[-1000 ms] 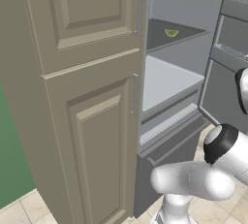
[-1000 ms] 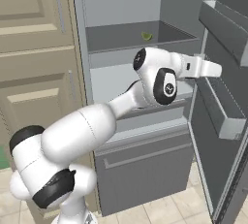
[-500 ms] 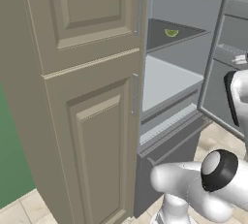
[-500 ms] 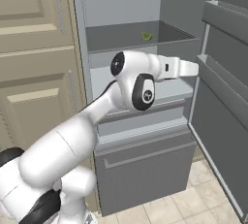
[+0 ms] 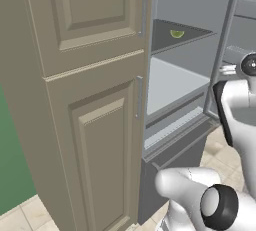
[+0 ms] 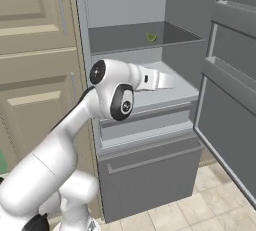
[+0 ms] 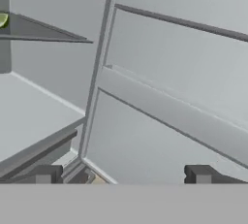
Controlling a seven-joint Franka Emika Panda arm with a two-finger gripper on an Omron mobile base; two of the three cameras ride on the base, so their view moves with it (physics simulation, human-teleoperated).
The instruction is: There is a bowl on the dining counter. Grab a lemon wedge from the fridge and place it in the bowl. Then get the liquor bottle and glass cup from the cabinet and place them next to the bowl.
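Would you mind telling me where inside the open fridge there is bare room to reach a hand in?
The lower shelf is bare from its front edge to the back wall. The upper shelf holds just the lemon wedge toward the front, with free surface either side. The open door borders the right side.

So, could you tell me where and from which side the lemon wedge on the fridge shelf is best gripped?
Probably across its flat cut sides, reaching in level through the fridge's open front. The lemon wedge lies small and low on the upper shelf towards the front, with ample room above.
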